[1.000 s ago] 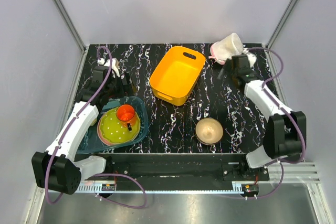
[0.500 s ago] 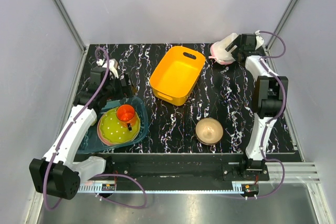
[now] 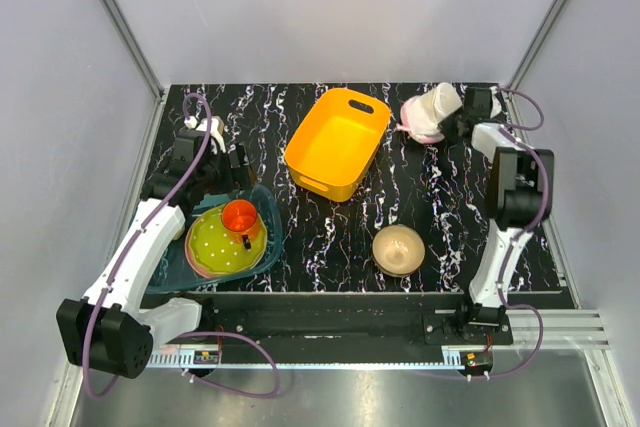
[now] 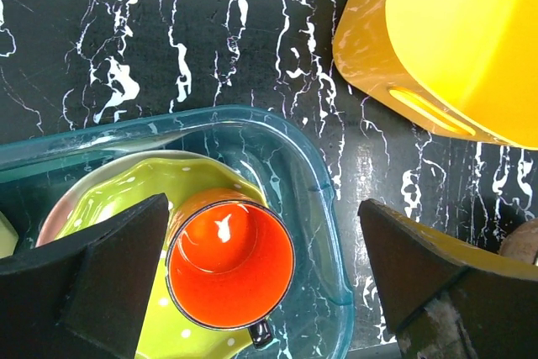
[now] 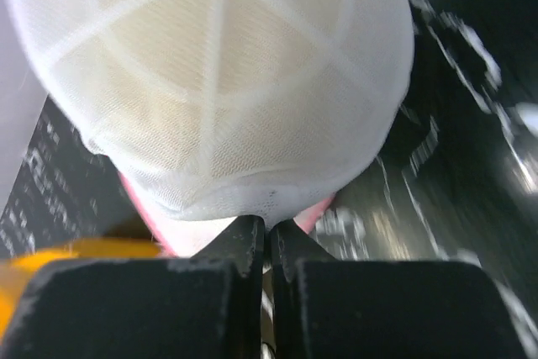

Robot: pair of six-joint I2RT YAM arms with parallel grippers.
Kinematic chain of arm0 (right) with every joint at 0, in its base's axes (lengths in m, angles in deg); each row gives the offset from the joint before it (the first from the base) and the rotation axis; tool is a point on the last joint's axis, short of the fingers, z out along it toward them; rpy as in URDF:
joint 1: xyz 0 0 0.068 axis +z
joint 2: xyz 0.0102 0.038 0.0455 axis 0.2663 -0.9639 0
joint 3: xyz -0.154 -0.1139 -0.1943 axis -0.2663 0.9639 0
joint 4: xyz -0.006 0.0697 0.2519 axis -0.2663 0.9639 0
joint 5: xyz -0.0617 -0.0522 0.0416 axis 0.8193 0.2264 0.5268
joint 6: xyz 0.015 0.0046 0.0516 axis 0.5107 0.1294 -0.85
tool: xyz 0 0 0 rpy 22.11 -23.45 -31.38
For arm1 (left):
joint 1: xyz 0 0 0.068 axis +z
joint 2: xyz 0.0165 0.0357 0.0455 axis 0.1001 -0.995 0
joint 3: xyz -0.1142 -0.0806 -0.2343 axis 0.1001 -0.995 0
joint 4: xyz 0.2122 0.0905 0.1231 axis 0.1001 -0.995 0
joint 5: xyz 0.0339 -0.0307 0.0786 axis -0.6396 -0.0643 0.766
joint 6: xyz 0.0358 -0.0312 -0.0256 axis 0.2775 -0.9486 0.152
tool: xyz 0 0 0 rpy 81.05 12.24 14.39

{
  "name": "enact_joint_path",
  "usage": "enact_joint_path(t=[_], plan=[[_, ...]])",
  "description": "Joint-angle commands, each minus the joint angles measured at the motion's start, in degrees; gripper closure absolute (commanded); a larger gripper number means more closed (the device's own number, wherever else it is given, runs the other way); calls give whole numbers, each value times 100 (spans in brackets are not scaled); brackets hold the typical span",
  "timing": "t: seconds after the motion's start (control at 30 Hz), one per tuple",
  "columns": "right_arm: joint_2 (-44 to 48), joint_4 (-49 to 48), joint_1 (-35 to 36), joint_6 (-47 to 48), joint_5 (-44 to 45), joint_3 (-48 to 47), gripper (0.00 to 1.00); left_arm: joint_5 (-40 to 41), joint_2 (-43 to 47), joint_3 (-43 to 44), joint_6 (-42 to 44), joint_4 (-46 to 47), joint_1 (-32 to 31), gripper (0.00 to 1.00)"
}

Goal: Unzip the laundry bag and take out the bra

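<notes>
The laundry bag, a white mesh dome with pink zipper trim, lies at the table's back right. In the right wrist view the laundry bag fills the upper frame. My right gripper reaches it from the right, and in its own view the right gripper is shut, pinching the mesh at the bag's lower edge by the pink trim. The bra is hidden; only a cream-beige tint shows through the mesh. My left gripper hangs wide open at the left. In its own view the left gripper holds nothing above an orange cup.
An orange basket stands mid-table, between the arms. A teal tray at the front left holds a green dotted plate and the orange cup. A tan bowl sits front centre. White walls close in the back and sides.
My right arm has straightened toward the back right corner and its gripper has gone from open to shut on the bag's edge. The bag has shifted slightly. The left arm has barely moved.
</notes>
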Motion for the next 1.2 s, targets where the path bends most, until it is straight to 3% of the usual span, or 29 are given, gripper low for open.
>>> enact_joint_path(t=[0.0,0.17,0.2,0.3,0.33,0.53,0.73,0.87,1.0,1.17], plan=[[1998,-314,-91,-129,-164,1317,100,163,-87,194,108,61,-7,1],[3291,-175,-100,115,-322,3005,100,-259,-122,203,142,158,-51,1],[3414,53,-109,230,-366,3164,78,-277,-105,211,186,158,-51,1],[4046,766,-100,590,-550,3331,44,-190,-17,168,309,114,-60,1],[4205,854,-100,739,-594,3376,39,-172,9,150,353,123,-60,1],[5374,1627,75,1240,-358,3710,36,-462,-8,176,328,131,-60,1],[5780,2461,1551,1786,1170,3579,36,-523,-149,176,362,184,-69,1],[5438,2516,2052,2023,1400,3438,36,-576,-254,106,310,263,-69,1],[4360,2735,2132,2453,1225,2912,32,-498,-193,27,161,351,-86,1],[3241,3061,2352,2779,2015,2208,32,-365,-61,-140,81,518,-104,1]])
